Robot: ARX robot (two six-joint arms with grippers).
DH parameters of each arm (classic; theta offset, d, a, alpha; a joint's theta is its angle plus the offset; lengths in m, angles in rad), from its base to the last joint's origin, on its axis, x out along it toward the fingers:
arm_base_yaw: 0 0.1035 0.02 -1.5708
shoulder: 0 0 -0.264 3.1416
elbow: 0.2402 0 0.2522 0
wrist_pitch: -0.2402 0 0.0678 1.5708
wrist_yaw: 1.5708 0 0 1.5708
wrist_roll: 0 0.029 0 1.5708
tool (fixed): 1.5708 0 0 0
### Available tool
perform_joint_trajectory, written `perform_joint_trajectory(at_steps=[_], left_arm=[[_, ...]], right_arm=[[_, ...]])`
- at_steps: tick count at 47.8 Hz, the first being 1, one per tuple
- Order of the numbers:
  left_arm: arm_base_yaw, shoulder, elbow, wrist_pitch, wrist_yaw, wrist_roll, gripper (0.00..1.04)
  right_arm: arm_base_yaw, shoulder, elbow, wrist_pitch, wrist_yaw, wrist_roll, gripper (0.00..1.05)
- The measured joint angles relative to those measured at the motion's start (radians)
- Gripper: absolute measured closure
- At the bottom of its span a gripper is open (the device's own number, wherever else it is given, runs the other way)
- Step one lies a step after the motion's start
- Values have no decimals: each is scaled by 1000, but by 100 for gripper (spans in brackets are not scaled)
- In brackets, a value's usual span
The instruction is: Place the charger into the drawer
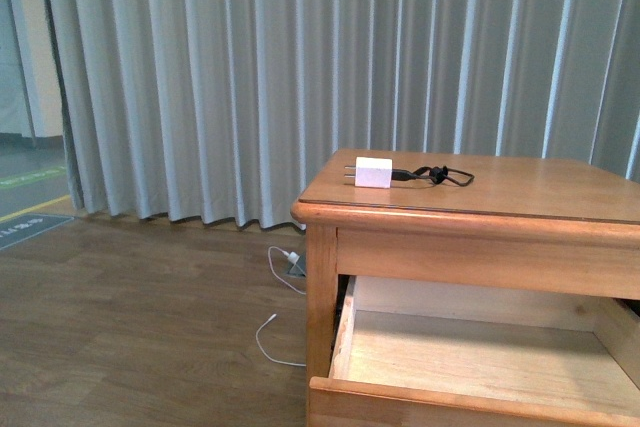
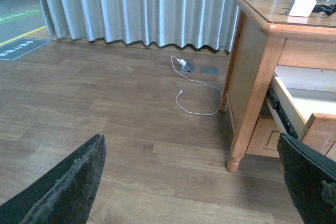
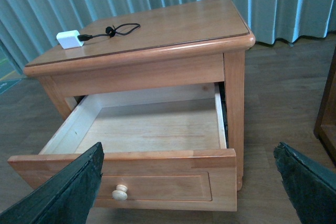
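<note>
Currently no transfer step is done; only the open-drawer precondition is met.

Far left: grey pleated curtain (image 1: 200, 77) and brown wood-plank floor (image 1: 130, 317). A thin white cord (image 1: 288, 257) lies loose by the table leg; it is not the target.

Left gripper (image 2: 190, 137): jaws spread wide, empty, low over the floor, well apart from the table.

Centre: small white cube-shaped charger (image 1: 373, 172) with metal prongs and a thin black cable lies on top of the honey-coloured wooden bedside table (image 1: 520, 197), near its left edge.

Below: wide honey-coloured wooden drawer (image 1: 341, 347) with a round pale knob, pulled out, nothing visible inside.

Right gripper (image 3: 189, 145): jaws spread wide, empty, facing the drawer front. The charger sits above and beyond, well apart from both sets of jaws.

Remaining, by my judgement: reach, grasp, lower into the drawer, release.
</note>
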Motion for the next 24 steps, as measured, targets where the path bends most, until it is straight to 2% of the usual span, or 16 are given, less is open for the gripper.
perform_joint_trajectory(at_steps=[9,13,21,22,24], left_arm=[[0,0,0,0,0,0,6],[0,0,0,0,0,0,6],[0,0,0,0,0,0,6],[0,0,0,0,0,0,6],[0,0,0,0,0,0,6]], right_arm=[[-2,-2,-1,1,-2,-1,8],[20,-77,-35,-7,51,-72,23],[170,-183,-65,-62,195,-128,51],[186,-190,-68,-65,208,-136,51],[208,-197,-72,-69,216,-139,42]])
